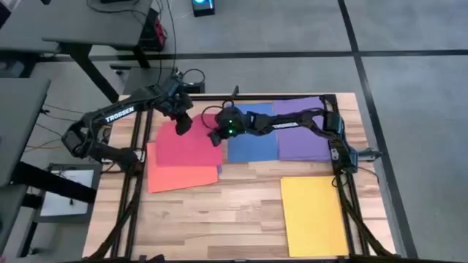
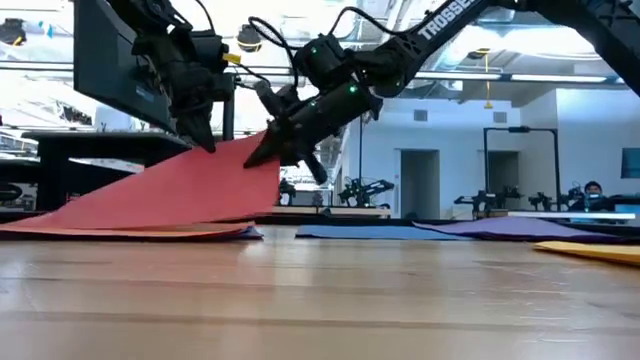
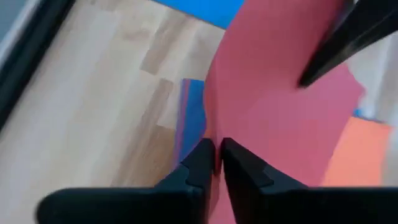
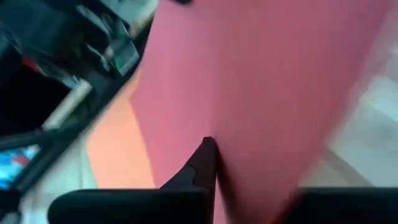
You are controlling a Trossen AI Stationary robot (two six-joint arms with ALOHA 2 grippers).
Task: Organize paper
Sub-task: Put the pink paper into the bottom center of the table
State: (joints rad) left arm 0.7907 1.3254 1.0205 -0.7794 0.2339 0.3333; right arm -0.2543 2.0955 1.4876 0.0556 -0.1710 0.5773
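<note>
Both arms are working at the far left part of the tabletop [image 1: 241, 204], where the pink-red sheet [image 1: 189, 145] is lying partly over the salmon-orange sheet [image 1: 179, 175]. The left pincer [image 1: 183, 124] is pinching the far edge of the pink-red sheet between its fingers, which are pressed together on the paper in the left wrist view. The right pincer [image 1: 216, 136] is gripping the same sheet at its right edge, its fingers closed on the paper. In the low view the pink-red sheet [image 2: 170, 195] is rising from the tabletop like a ramp, its high end being held up by the two pincers, while its low end is resting on the salmon-orange sheet. The blue sheet [image 1: 252, 146] is lying just beside it, under the right arm, and the purple sheet [image 1: 303, 130] is touching the blue one near the far right corner. The yellow sheet [image 1: 313, 215] is lying apart, near the right edge, toward the near side.
</note>
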